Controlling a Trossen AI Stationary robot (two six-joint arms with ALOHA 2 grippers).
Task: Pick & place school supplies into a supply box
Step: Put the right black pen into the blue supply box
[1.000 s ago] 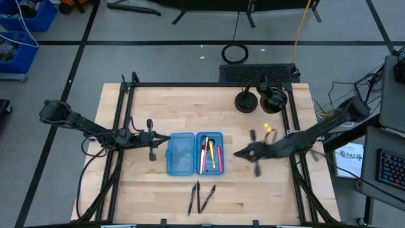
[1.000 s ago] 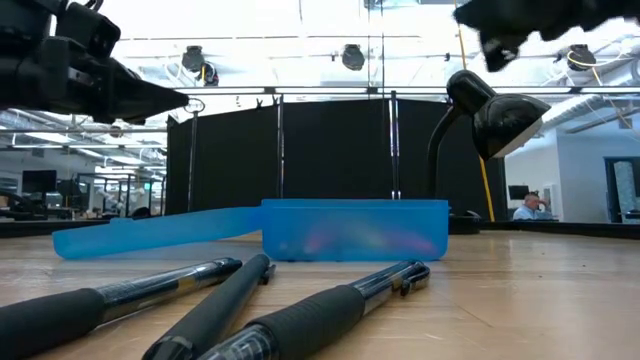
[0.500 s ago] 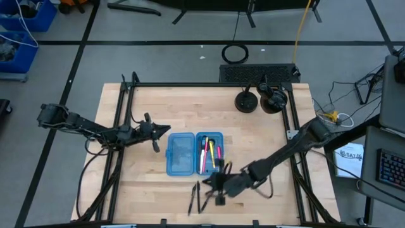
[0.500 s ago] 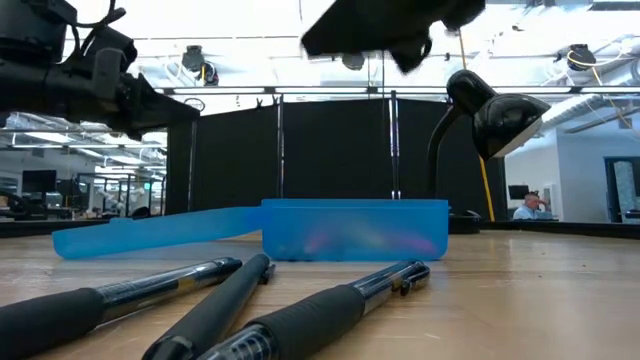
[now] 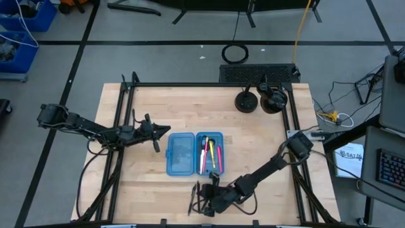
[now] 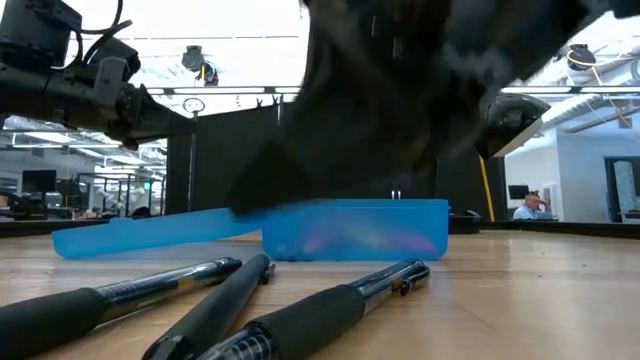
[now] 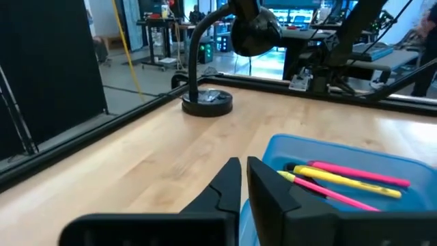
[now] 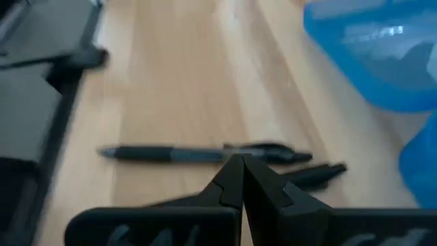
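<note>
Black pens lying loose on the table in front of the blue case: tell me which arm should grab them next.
Right. The right gripper hovers over the black pens, fingers shut. The left gripper, also shut, waits beside the translucent blue plastic pencil case, farther from them.

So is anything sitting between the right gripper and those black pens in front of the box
Nothing visible does. The right gripper hangs right over the black pens on bare wood, its fingers together, just in front of the open supply box. The left gripper waits beside the box, well clear.
</note>
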